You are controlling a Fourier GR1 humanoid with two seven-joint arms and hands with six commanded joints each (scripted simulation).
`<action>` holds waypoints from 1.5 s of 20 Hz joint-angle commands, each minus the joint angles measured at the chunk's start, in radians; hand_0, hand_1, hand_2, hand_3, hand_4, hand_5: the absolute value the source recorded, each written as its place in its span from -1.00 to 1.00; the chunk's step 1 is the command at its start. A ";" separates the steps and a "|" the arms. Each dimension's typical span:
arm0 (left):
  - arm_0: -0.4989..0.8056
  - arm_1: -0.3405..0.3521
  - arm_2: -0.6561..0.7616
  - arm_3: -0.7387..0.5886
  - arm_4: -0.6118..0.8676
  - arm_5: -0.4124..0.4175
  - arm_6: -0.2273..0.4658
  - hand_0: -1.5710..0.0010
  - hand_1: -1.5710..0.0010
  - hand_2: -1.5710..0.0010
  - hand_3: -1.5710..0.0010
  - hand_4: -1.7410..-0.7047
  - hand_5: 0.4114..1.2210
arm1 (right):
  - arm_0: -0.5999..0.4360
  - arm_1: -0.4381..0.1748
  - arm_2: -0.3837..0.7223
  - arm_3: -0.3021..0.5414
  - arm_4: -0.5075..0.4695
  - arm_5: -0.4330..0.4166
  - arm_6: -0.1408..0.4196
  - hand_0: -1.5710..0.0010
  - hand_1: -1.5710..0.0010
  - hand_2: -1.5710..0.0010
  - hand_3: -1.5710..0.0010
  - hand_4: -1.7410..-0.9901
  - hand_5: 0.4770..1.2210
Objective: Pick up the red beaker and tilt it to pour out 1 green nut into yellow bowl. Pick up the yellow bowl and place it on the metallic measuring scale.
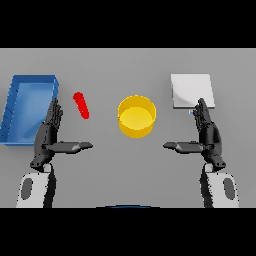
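A narrow red beaker [81, 105] stands on the grey table, left of centre; what it contains cannot be seen. The yellow bowl [136, 116] sits in the middle of the table and looks empty. A flat metallic measuring scale [192, 90] lies at the back right. My left hand [48, 135] hovers just below and left of the beaker, open, fingers straight and thumb pointing inward, holding nothing. My right hand [207, 134] mirrors it on the right, open, its fingertips just in front of the scale's near edge.
A blue tray [15, 112] with raised walls sits at the far left, right beside my left hand.
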 commanded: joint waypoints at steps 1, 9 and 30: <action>0.002 0.001 0.000 -0.002 0.001 0.000 -0.002 1.00 1.00 1.00 1.00 0.16 -0.39 | -0.001 0.001 0.000 0.001 0.000 -0.001 0.000 1.00 1.00 1.00 1.00 0.78 -0.73; 0.147 0.060 -0.099 -0.182 -0.106 -0.027 -0.043 1.00 1.00 1.00 1.00 0.15 -0.39 | 0.065 -0.065 0.107 -0.089 0.239 -0.065 -0.114 1.00 1.00 1.00 1.00 0.80 -0.73; -0.248 0.083 -0.023 0.293 -0.134 -0.051 -0.024 1.00 1.00 1.00 1.00 0.05 -0.42 | 0.070 -0.077 0.112 -0.119 0.200 -0.009 -0.092 1.00 1.00 1.00 1.00 0.39 -0.60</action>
